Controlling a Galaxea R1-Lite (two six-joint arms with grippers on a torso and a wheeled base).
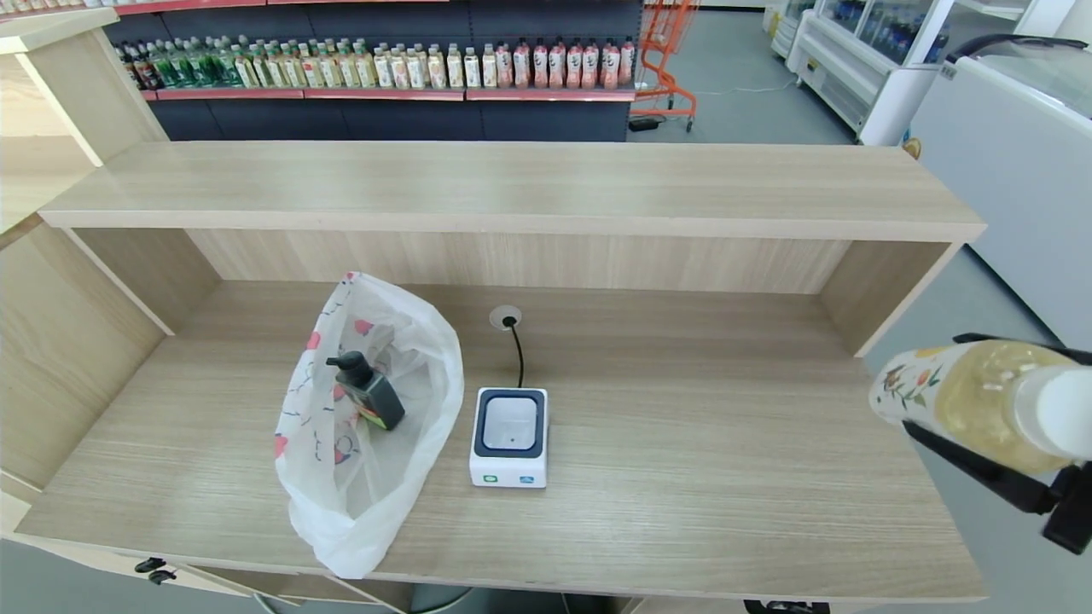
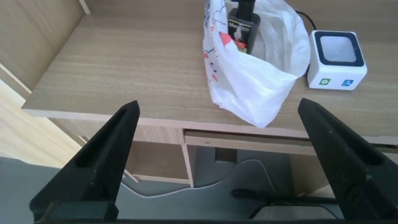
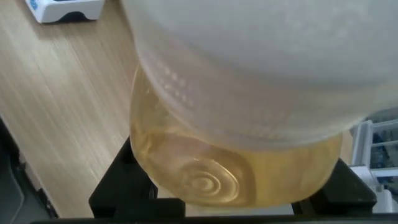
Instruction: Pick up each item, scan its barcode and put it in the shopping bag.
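Head view showed our pump bottle [image 1: 368, 390] in the shopping bag [image 1: 358, 503]. Our right gripper [image 1: 994, 405] held a yellow bottle [image 1: 943, 396], which we guessed still needed scanning. Our left gripper [image 2: 217, 162] was wide open.

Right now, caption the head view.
Right tool holds a yellow-liquid bottle at the counter edge; scanner and shopping bag sit on it.

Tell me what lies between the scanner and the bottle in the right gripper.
Nothing but bare counter, as seen in the head view, from scanner to bottle.
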